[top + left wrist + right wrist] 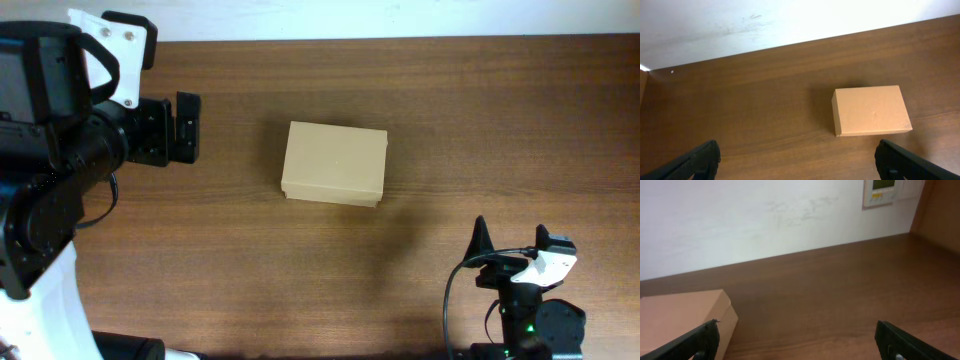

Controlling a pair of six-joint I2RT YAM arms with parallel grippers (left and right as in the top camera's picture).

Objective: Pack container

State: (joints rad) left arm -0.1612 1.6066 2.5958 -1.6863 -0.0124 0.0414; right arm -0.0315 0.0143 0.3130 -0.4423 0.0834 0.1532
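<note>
Container [334,163] lid shut, lying flat in the middle of the table [480,120].
Left gripper [188,128] fingers wide, well left of it. Right gripper [511,240] fingers wide, at the front-right, well apart. Both hold nothing.

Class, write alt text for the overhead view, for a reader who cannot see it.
A closed tan cardboard box lies alone near the middle of a dark wooden table. The left claw hangs open off one end of the box, and the right claw stands open near the table's front edge. Neither touches the box.
</note>
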